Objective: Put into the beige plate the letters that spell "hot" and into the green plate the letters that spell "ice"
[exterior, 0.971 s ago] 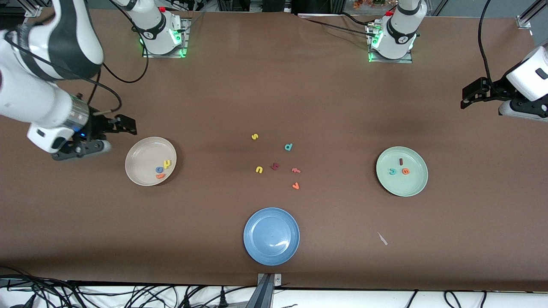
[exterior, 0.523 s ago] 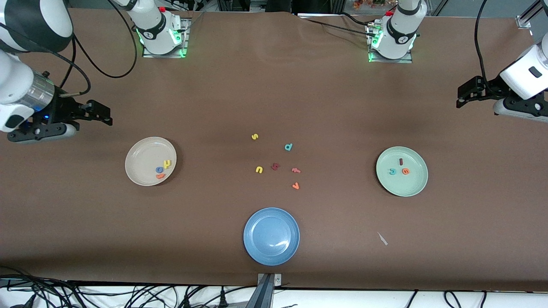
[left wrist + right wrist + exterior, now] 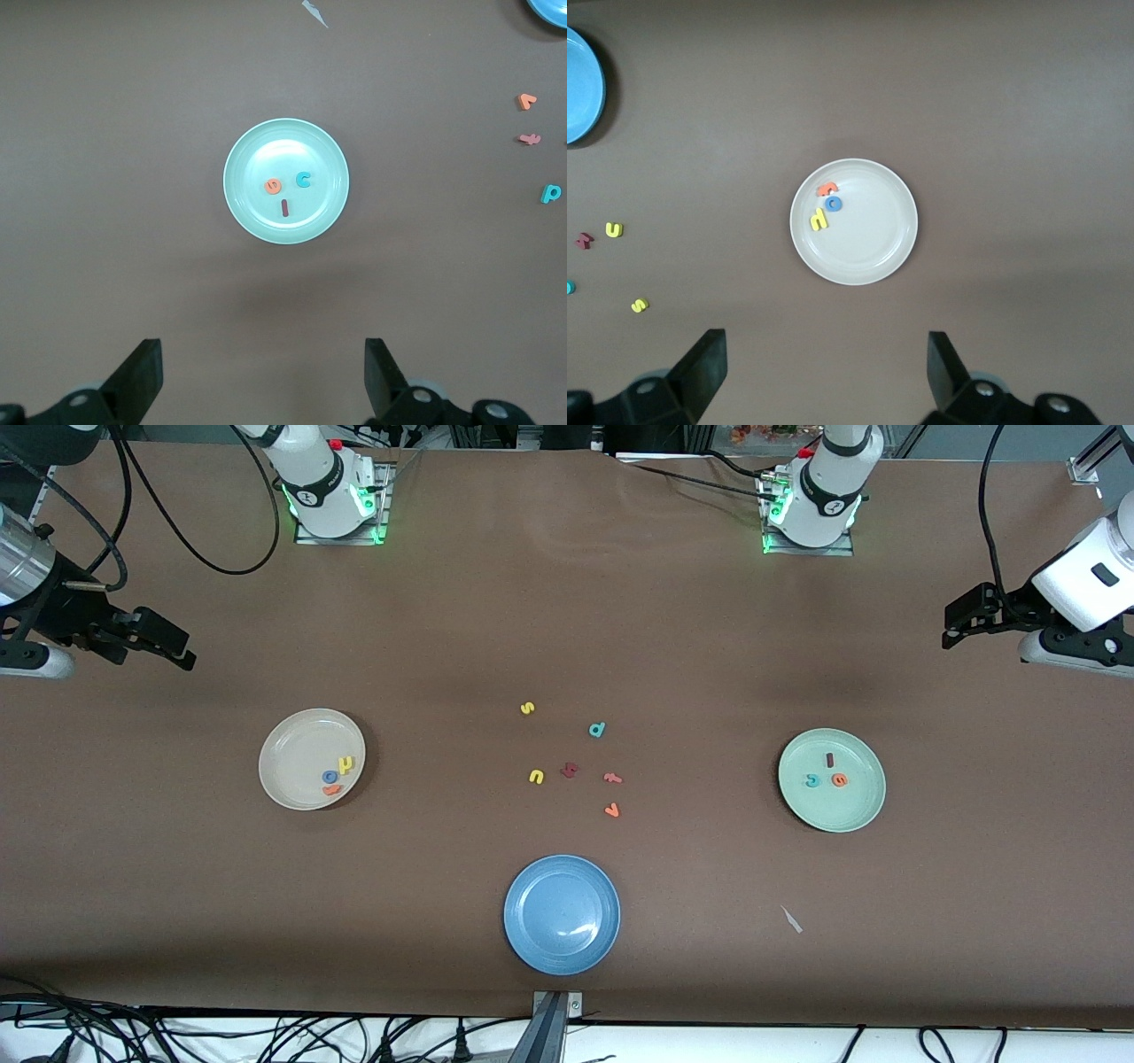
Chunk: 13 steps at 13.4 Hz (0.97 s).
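The beige plate holds the yellow h, blue o and orange t. The green plate holds the dark red i, teal c and orange e. My right gripper hangs open and empty over bare table at the right arm's end. Its wrist view looks down on the beige plate past the right gripper. My left gripper hangs open and empty over the left arm's end. The green plate shows past the left gripper.
A blue plate lies near the front edge at mid-table. Loose letters lie between the plates: yellow s, teal d, yellow u, a dark red letter, an orange letter, orange v. A white scrap lies nearer the camera.
My right arm has drawn back from beside the beige plate toward the right arm's end of the table. The left gripper has shifted only slightly. No letter has moved.
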Motion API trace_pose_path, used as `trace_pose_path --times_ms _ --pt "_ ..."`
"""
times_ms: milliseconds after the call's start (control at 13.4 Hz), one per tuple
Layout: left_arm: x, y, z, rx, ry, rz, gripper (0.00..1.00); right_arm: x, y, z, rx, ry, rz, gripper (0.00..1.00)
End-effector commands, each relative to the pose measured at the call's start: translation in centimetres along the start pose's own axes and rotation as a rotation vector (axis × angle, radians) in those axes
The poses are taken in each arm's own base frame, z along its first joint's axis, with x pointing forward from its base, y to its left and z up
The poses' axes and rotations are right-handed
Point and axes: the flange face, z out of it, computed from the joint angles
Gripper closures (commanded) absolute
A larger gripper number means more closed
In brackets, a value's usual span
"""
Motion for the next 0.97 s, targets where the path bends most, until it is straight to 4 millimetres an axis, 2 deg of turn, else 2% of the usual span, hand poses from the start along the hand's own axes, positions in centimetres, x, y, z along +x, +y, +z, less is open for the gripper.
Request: trace_pose_path --times_ms 0,448,896 --pt "-0.3 0.1 -0.5 -0.019 0.002 -0.016 0.00 -1.0 0.4 -0.2 -0.005 -0.034 0.024 0.00" --pt "-0.6 0.1 -0.6 -0.021 -0.015 -0.014 0.00 -1.2 1.6 -0.4 -0.015 -0.068 -0.088 0.00" --pt "-0.7 -0.2 -0.6 -0.021 -0.016 -0.009 0.00 -0.5 1.7 -0.7 -0.075 -0.021 -0.183 0.00"
